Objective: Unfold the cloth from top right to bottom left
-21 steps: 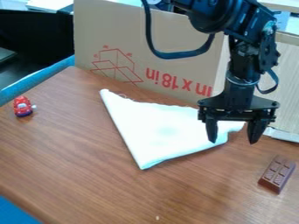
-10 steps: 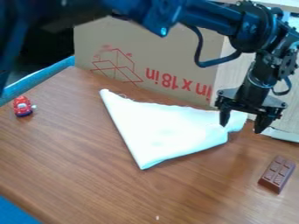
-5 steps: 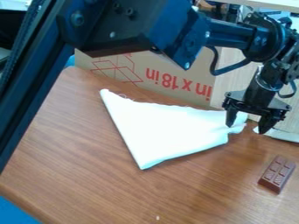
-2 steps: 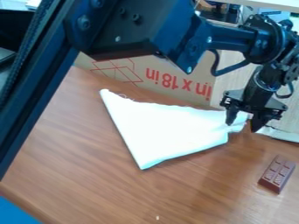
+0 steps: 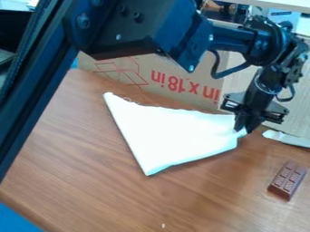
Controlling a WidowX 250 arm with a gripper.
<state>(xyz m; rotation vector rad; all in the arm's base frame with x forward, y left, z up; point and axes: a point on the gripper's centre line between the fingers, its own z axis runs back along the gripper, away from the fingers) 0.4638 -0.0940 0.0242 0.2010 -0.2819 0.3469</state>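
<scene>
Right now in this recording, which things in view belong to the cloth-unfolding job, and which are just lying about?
Part of the job:
- white cloth, lying folded on the table
- gripper, closed on the cloth's right-hand corner

Just lying about:
- brown chocolate bar, right of the cloth, nearer the camera
- printed cardboard, standing behind the cloth

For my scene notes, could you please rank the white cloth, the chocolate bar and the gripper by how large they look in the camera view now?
1. White cloth
2. Gripper
3. Chocolate bar
</scene>
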